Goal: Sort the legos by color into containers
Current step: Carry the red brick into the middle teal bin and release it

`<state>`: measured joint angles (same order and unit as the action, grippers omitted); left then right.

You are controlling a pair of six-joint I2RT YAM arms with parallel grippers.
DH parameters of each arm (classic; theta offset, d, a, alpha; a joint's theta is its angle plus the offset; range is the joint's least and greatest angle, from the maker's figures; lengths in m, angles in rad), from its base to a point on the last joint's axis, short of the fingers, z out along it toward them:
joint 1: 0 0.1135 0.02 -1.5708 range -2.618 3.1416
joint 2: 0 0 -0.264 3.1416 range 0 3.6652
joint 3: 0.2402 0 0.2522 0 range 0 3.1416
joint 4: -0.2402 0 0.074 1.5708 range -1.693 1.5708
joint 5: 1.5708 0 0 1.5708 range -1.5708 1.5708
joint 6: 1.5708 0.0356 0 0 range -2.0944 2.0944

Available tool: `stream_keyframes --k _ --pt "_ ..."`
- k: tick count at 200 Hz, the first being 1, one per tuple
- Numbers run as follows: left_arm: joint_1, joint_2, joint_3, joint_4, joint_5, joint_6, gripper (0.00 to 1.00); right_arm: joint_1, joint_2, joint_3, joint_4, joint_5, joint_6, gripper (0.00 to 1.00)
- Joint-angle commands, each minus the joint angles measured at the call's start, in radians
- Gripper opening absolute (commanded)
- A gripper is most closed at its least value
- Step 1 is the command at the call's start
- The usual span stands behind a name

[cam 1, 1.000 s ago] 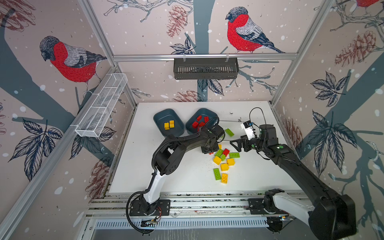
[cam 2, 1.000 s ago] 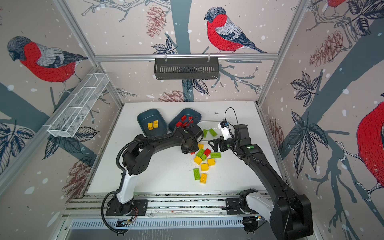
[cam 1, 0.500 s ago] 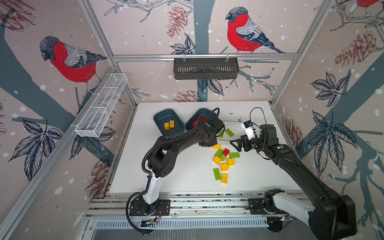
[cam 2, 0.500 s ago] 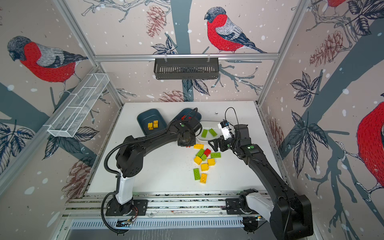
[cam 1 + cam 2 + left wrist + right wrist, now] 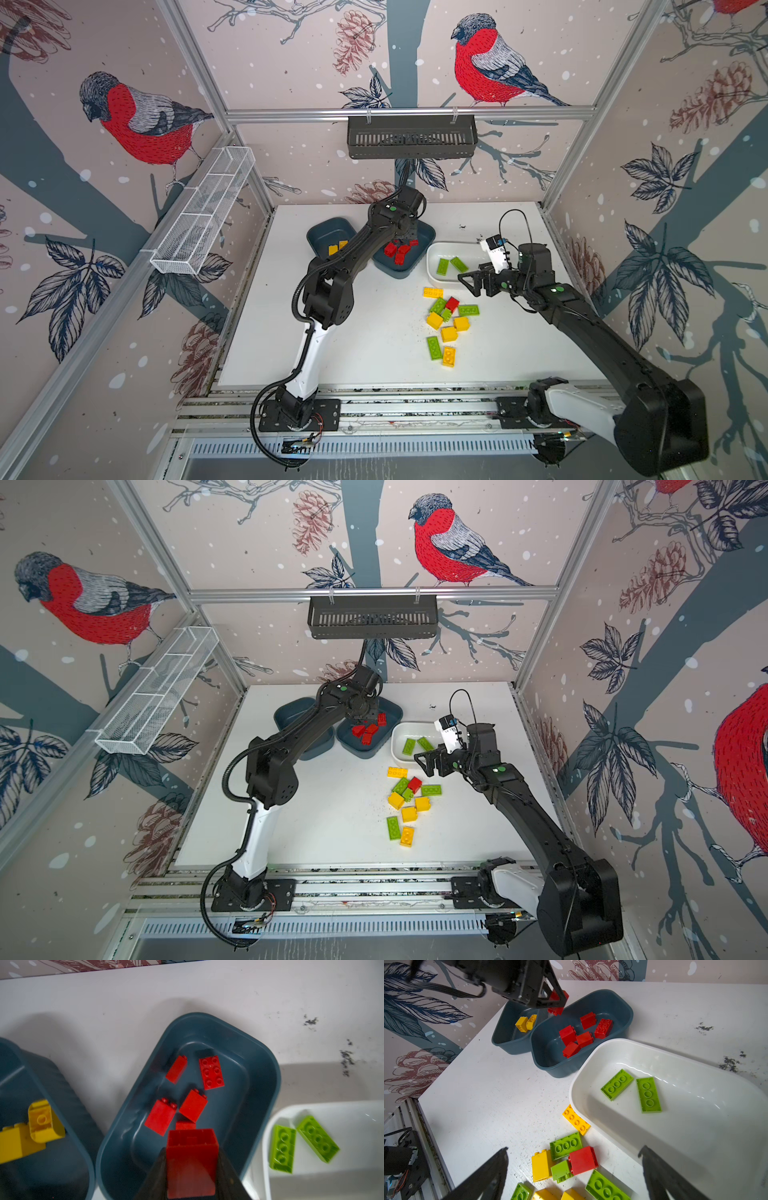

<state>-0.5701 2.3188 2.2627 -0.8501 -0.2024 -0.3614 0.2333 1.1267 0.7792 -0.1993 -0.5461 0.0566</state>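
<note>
Left gripper (image 5: 556, 1002) clamps a small red studded plastic brick (image 5: 192, 1159) over the dark teal plastic tub (image 5: 234, 1105) at the white counter's (image 5: 353, 353) 12 o'clock. The right gripper (image 5: 466, 284) gapes wide, empty, at 2 o'clock of the loose mixed-colour bricks (image 5: 449, 320).

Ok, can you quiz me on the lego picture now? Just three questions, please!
1. True or false: the left hand holds a red lego over the teal tub that has red legos in it.
2. What colour are the legos in the white tub? A red, B yellow, C green.
3. Fill in the gap: the right hand is ____ and holds nothing.

Key: 1 true; 2 C; 3 open.
</note>
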Motion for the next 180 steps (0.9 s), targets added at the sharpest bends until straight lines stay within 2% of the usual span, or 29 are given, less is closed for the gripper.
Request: stream_keyframes --k 1,45,77,96,114,137,153,180 --pt "0.01 0.092 0.115 0.014 -0.027 0.139 0.26 0.002 0.001 0.011 0.044 -0.009 0.013 0.99" --pt "0.039 0.135 0.064 0.188 0.0 0.195 0.27 0.006 0.002 0.009 0.044 -0.003 0.015 0.99" --pt "0.046 0.167 0.075 0.2 0.019 0.205 0.31 0.011 0.009 0.014 0.044 0.003 0.017 0.99" --pt "0.055 0.169 0.071 0.193 0.09 0.193 0.37 0.017 0.017 0.018 0.04 0.006 0.017 0.99" --pt "0.056 0.163 0.069 0.179 0.113 0.195 0.44 0.022 0.024 0.025 0.038 0.007 0.017 0.99" --pt "0.056 0.14 0.067 0.147 0.129 0.199 0.63 0.029 0.04 0.04 0.034 0.012 0.013 0.99" --pt "0.057 0.113 0.066 0.114 0.18 0.203 0.74 0.033 0.048 0.05 0.028 0.013 0.011 0.99" --pt "0.057 0.045 0.061 0.029 0.24 0.205 0.83 0.044 0.057 0.066 0.014 0.018 0.013 1.0"
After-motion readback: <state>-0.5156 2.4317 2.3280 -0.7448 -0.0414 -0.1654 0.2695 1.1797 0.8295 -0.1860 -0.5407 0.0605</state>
